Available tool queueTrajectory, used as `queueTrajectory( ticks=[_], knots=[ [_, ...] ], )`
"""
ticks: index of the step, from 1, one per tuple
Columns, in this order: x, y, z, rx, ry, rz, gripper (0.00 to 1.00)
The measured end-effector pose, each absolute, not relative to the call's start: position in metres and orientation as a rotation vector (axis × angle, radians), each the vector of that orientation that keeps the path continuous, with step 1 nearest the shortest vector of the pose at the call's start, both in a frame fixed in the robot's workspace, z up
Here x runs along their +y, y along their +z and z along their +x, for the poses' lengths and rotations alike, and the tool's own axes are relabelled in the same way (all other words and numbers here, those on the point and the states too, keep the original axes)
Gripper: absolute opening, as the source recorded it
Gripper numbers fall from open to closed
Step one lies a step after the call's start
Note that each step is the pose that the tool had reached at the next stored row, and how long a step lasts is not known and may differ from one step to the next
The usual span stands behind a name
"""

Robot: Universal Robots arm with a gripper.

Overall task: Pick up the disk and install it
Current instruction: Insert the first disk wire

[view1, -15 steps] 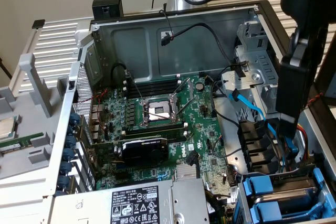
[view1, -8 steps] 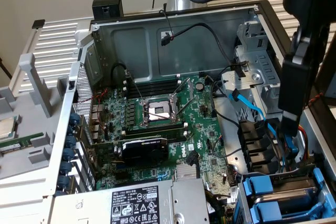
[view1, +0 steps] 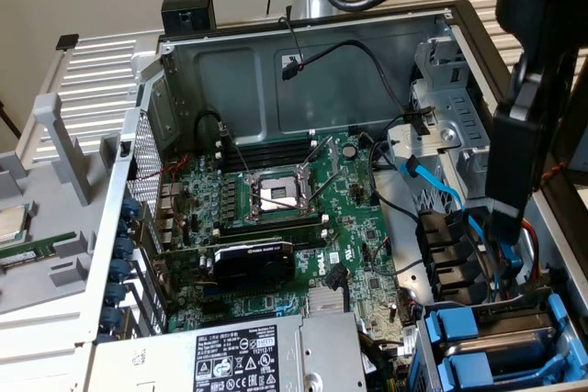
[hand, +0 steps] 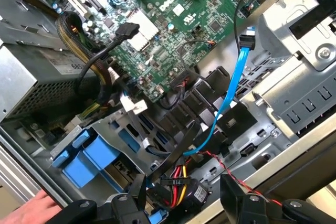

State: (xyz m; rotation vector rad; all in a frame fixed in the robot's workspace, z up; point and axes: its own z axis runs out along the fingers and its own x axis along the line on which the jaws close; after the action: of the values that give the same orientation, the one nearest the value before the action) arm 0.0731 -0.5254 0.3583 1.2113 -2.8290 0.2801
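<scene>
The computer case (view1: pixel 322 71) lies open. In its corner at the exterior view's right there is a metal cage (view1: pixel 423 346). Two trays with blue fronts sit in it, one (view1: pixel 457 326) above the other (view1: pixel 464 372). The disk is likely one of these. No white label shows, so I cannot tell which one.

The gripper (view1: pixel 503 213) hangs over that corner, near the cage and the blue cable (hand: pixel 231 93). Its fingers (hand: pixel 244 200) are spread wide. They hold nothing and touch nothing. A person's hand (hand: pixel 29 208) rests at the edge of the case, close to the blue fronts.

I think a disk like this is hard and stiff, and heavy for how small it is. Its flat metal sides are smooth, so they may slip. It can break inside if it drops or bumps. The blue plastic rails on its long sides look like the best place to grab. The plastic gives more grip than the metal. A hold near the middle should keep it flat. The cables are close, so they could snag.
</scene>
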Motion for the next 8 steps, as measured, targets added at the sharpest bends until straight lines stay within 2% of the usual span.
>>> queueTrajectory(
  ticks=[8],
  knots=[
    [-0.5254,0.3532,0.0731,-2.836,0.28,1.191,0.67]
  ],
)
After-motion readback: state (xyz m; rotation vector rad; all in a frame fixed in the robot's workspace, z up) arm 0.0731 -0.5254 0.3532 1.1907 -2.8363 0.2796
